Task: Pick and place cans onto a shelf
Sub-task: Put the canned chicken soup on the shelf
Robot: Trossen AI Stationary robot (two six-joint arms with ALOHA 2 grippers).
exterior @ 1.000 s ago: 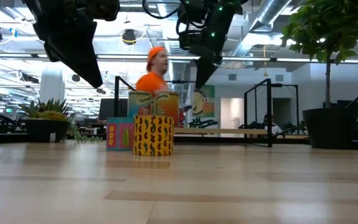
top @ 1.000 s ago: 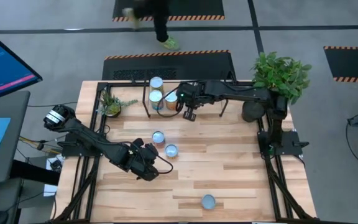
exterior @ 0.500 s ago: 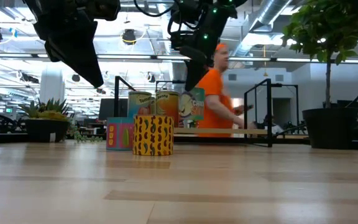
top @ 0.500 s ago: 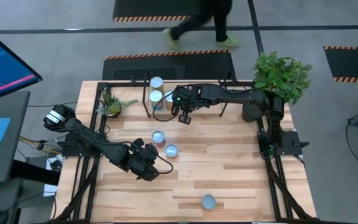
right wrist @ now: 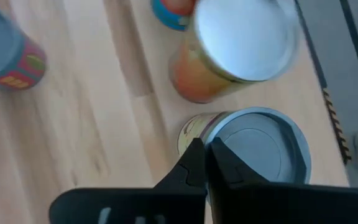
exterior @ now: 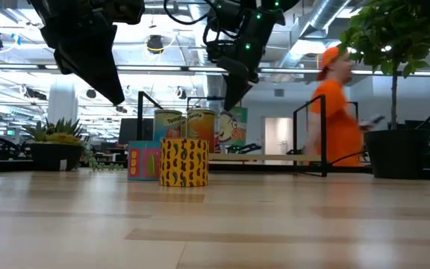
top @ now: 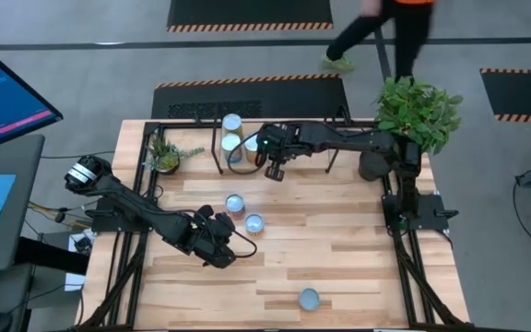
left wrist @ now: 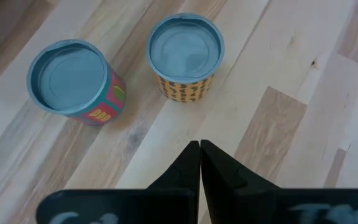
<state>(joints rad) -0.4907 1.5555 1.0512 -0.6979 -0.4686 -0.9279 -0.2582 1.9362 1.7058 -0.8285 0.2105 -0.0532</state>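
Note:
Three cans stand on the shelf point(top: 310, 160) at the table's far side: two silver-topped ones point(top: 232, 123) point(top: 231, 143) and one point(top: 251, 144) partly hidden by my right gripper point(top: 276, 171). That gripper is shut and empty above them; its wrist view shows an orange can point(right wrist: 238, 46) and a pale-blue-topped can point(right wrist: 258, 148) just past its fingertips. My left gripper point(top: 218, 243) is shut and empty above the table. Just beyond it a yellow can point(left wrist: 185, 57) and a pink can point(left wrist: 73, 78) stand on their bases. A third loose can point(top: 309, 298) stands near the front edge.
A small potted plant point(top: 164, 155) stands at the shelf's left end and a big leafy plant point(top: 418, 109) in a dark pot at the table's far right corner. A person in orange point(exterior: 334, 112) walks behind the table. Bare tabletop lies right of centre point(top: 348, 240).
My right gripper has shifted a little toward the table's left edge, above the cans on the shelf, and stays shut. The person behind the table has walked from left to right.

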